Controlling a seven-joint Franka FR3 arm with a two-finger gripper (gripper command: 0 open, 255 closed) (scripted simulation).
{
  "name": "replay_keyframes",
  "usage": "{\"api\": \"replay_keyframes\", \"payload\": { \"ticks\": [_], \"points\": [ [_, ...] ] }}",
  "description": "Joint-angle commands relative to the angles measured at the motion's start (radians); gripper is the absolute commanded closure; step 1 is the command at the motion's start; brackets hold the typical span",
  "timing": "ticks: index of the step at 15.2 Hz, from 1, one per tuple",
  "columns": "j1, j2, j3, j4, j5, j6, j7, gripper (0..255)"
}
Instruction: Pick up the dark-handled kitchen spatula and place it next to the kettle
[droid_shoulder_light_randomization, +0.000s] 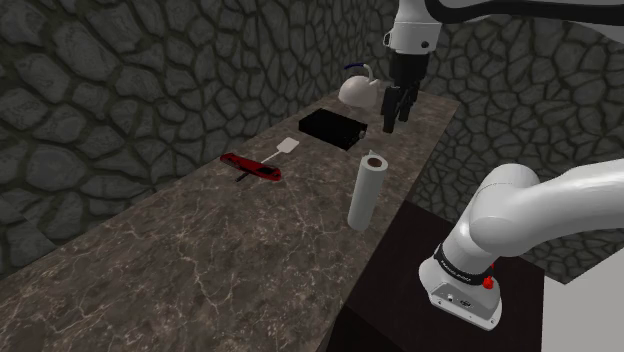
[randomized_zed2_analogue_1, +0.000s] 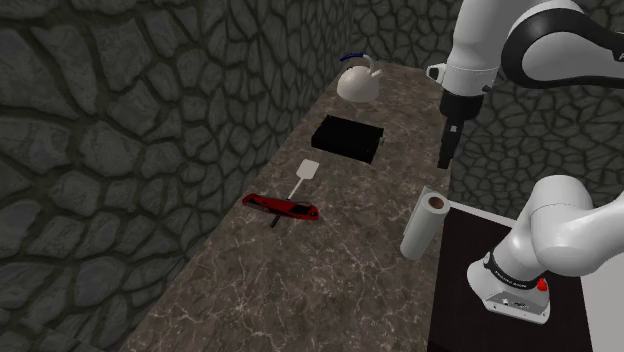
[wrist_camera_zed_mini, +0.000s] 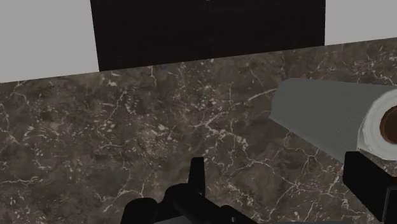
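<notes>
**Shoulder view:** the all-black pincer (droid_shoulder_light_randomization: 395, 115) is pictured hanging over the dark, white-veined marble tabletop (droid_shoulder_light_randomization: 200, 260), its fingers set apart and nothing held. The white-bladed, thin-shafted spatula (droid_shoulder_light_randomization: 286, 148) is seen lying flat on the tabletop, well apart from the pincer, at its 8 o'clock. Its long axis is laid from 2 o'clock, where the blade points, to 8 o'clock. There the shaft meets a red elongated tool (droid_shoulder_light_randomization: 252, 165), and a dark end is made out just beyond it. Whether the shaft passes over or under the tool cannot be told. The white rounded kettle (droid_shoulder_light_randomization: 358, 92) is found near the pincer's 10 o'clock, with a black square tray (droid_shoulder_light_randomization: 332, 127) between kettle and spatula.

**Second exterior view:** the pincer (randomized_zed2_analogue_1: 447, 150) is shown above the tabletop's edge, an upright white paper towel roll (randomized_zed2_analogue_1: 425, 225) at its 6 o'clock. The spatula's blade is turned to 1 o'clock here, its handle to 7 o'clock.

**Wrist view:** the fingers are seen wide apart over bare marble, with the roll near one of them.

The reach is judged to be the step in hand, with no grasp yet made. For the next move, the pincer would need to be carried across to the handle, turned square to that axis and lowered.
</notes>
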Motion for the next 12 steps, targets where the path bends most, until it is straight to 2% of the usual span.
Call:
{"api": "replay_keyframes", "payload": {
  "ticks": [1, 7, 12],
  "points": [
    [0.0, 0.0, 0.0, 0.0, 0.0, 0.0, 0.0, 0],
    [-0.034, 0.124, 0.141, -0.004, 0.108, 0.153, 0.31, 0],
    [-0.069, 0.274, 0.244, 0.041, 0.158, 0.284, 0.558, 0]
  ]
}}
